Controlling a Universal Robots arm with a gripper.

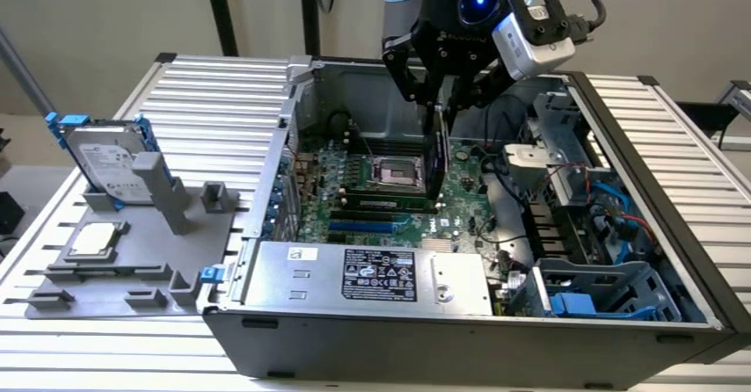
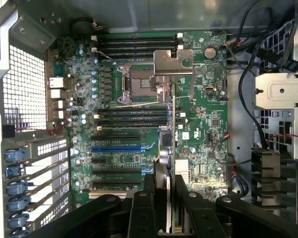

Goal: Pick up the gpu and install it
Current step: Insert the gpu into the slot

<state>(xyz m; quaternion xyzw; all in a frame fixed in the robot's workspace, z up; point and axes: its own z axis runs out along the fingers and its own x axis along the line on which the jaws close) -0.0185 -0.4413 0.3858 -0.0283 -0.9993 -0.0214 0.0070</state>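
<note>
My gripper (image 1: 444, 102) hangs over the open computer case (image 1: 470, 348) and is shut on the gpu (image 1: 439, 156). The card hangs edge-on below the fingers, over the green motherboard (image 1: 463, 194), beside the CPU socket (image 1: 393, 174). In the wrist view the gpu (image 2: 172, 148) appears as a thin edge running out from between my black fingers (image 2: 159, 198). Its silver bracket (image 2: 175, 63) is at the far end, over the socket area. The card is held above the board and sits in no slot. The blue expansion slot (image 2: 121, 148) and black slots lie beside it.
A silver hard drive with blue rails (image 1: 105, 159) and a small square CPU chip (image 1: 94, 238) rest on a grey fixture (image 1: 118, 269) at the exterior view's left. Inside the case are the power supply (image 1: 364, 273), a drive cage (image 1: 599, 295) and loose cables (image 2: 246, 99).
</note>
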